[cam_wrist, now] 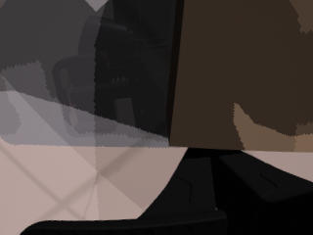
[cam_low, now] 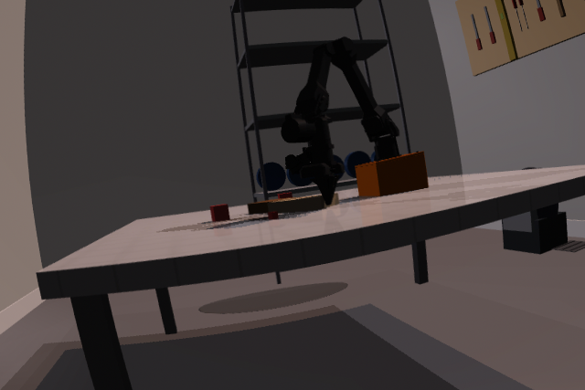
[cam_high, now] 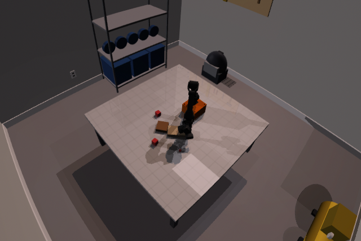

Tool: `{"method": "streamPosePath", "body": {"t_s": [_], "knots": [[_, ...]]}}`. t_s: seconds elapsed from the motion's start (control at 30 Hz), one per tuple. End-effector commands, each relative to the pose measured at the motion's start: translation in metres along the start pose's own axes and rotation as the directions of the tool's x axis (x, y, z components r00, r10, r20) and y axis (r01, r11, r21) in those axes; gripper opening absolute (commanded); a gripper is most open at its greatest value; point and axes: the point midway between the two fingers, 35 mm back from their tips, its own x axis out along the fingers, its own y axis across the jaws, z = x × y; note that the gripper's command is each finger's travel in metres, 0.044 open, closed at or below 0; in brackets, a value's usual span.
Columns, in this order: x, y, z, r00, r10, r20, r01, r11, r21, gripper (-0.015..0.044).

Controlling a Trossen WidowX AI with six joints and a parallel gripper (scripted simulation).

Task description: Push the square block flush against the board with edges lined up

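The brown square block (cam_high: 162,126) (cam_low: 257,207) lies flat on the table. The lighter tan board (cam_high: 174,131) (cam_low: 296,204) (cam_wrist: 235,64) lies flat just right of it in the top and exterior views. Their facing sides look touching or nearly so; a hairline gap cannot be ruled out. In the top view the board's front edge sits a little nearer the front than the block's, so these edges look uneven. My gripper (cam_low: 329,203) (cam_wrist: 202,148) is shut and empty, pointing down with its tips low at the board's right end. The arm hides that end in the top view.
Red cubes lie behind the block (cam_high: 157,113) and in front of it (cam_high: 154,141) (cam_low: 219,212). A smaller red cube (cam_high: 180,150) (cam_low: 272,215) lies in front of the board. The orange box (cam_high: 193,108) (cam_low: 392,173) stands at the arm's base.
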Motion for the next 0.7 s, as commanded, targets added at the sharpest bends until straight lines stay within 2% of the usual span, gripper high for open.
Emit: {"method": "streamPosePath", "body": {"t_s": [0.0, 0.67], "knots": [[0.000, -0.001, -0.001, 1.000, -0.005, 0.011, 0.005, 1.000, 0.004, 0.0000], [0.001, 0.001, -0.034, 1.000, -0.004, 0.008, 0.004, 1.000, 0.005, 0.0000]]}}
